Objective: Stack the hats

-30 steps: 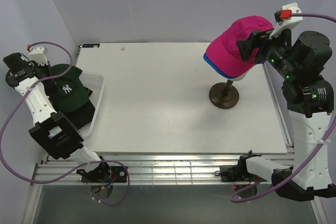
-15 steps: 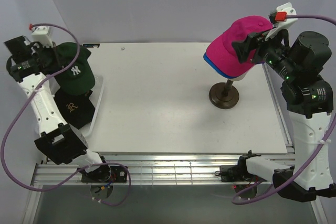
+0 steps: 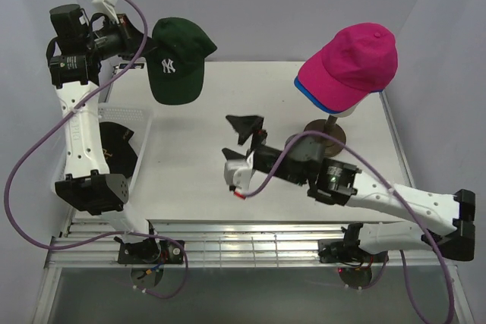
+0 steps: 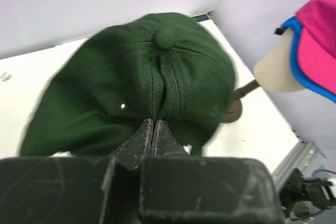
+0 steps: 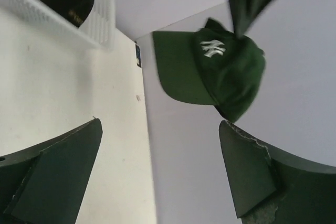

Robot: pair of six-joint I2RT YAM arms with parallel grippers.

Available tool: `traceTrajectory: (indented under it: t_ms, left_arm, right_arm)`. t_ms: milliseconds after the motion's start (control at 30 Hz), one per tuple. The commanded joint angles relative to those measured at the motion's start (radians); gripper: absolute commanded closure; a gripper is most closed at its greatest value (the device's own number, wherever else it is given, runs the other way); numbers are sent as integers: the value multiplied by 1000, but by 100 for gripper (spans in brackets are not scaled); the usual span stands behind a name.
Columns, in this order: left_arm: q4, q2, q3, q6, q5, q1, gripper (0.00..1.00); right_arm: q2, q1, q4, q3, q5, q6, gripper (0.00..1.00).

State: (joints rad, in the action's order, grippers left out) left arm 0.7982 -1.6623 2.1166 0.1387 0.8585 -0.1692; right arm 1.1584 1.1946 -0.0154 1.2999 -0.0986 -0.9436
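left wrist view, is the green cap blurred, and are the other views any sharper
Left wrist: the green cap smears along its left edge, while the seams at its crown stay crisp. Right wrist: the cap is readable with a soft logo, and the basket is blurred. Top external: the cap is sharp and evenly lit.

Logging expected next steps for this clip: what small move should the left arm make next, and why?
Probably hold the green cap out for the right end effector to take: the left end effector is shut on it in mid-air, and the right end effector is open, empty.
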Motion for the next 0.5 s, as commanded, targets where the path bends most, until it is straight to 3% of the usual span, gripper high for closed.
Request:
traceTrajectory:
  t_ms: [0, 100, 267, 467]
  left_arm:
    - [-63, 29, 16, 120, 97, 14, 100]
    - [-80, 45, 2, 147, 134, 23, 100]
    - [-108, 102, -49, 150, 146, 27, 100]
    - [-129, 141, -78, 174, 180, 25, 100]
  right_arm:
    - [-74, 77, 546, -308, -90, -579, 3]
    - [42, 94, 818, -386, -160, -775, 5]
    - [228, 94, 899, -321, -127, -894, 7]
    - [457, 39, 1166, -223, -194, -1009, 7]
